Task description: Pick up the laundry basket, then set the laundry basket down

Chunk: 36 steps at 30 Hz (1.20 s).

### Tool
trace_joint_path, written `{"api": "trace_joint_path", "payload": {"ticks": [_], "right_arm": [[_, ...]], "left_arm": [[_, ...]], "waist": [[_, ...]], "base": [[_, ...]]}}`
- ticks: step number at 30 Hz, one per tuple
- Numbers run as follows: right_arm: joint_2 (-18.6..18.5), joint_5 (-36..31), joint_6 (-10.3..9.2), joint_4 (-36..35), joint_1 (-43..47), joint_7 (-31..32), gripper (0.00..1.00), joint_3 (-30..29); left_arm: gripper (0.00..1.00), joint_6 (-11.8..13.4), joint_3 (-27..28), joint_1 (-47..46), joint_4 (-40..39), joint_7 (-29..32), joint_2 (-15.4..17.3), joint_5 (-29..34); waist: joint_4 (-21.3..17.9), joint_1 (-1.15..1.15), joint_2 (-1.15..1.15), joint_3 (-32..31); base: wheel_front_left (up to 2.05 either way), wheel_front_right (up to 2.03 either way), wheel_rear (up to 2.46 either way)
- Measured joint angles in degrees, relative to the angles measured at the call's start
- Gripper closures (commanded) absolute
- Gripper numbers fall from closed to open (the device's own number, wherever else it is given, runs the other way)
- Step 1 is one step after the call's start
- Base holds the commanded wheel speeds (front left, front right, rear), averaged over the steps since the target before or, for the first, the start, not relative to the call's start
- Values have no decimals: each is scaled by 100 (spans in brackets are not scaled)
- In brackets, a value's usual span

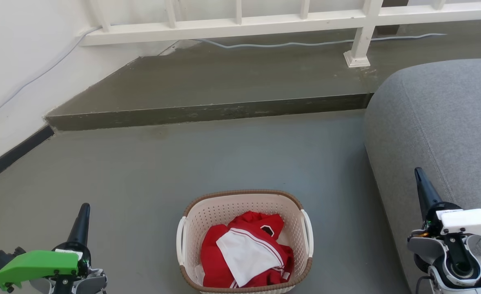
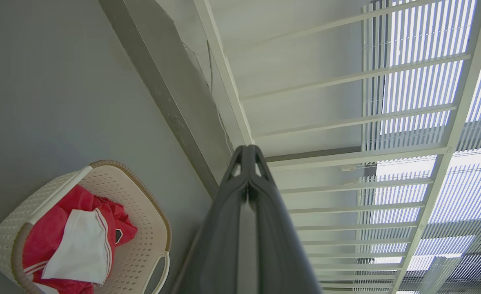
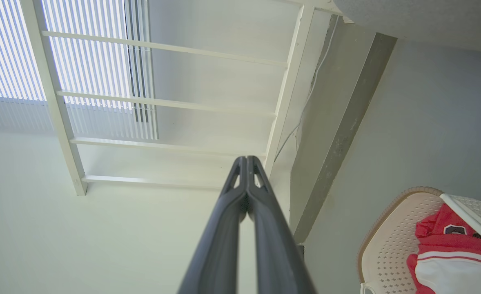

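The laundry basket (image 1: 208, 216) stands on the grey floor at the bottom centre, cream with perforated walls, a brown woven rim and white side handles. Red and white clothes (image 1: 246, 255) lie inside it. My left gripper (image 1: 84, 209) is at the lower left, well apart from the basket, fingers pressed together and holding nothing. At the lower right my right gripper (image 1: 418, 172) is shut and empty as well, beside the sofa. The left wrist view has the basket (image 2: 142, 241) at its lower left, off to the side of the shut gripper (image 2: 247, 149). In the right wrist view, the basket (image 3: 387, 241) sits lower right of the shut gripper (image 3: 247, 159).
A grey sofa (image 1: 444, 122) fills the right side, close to the right arm. A low step (image 1: 208, 112) crosses the floor beyond the basket, with a white railing (image 1: 240, 24) and a cable (image 1: 318, 42) behind it. A white wall (image 1: 16, 65) runs along the left.
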Motion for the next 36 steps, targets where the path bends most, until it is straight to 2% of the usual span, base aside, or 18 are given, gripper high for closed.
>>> {"api": "trace_joint_path", "payload": {"ticks": [15, 36], "right_arm": [[-70, 1178, 241, 105, -62, 196, 100, -225], [-75, 1184, 289, 208, -119, 202, 100, -249]], "left_arm": [[100, 0, 131, -117, 151, 248, -69, -773], [100, 0, 140, -121, 178, 249, -76, -778]], "waist": [[-17, 0, 0, -73], [-18, 0, 0, -76]], "base": [[0, 0, 0], [0, 0, 0]]}}
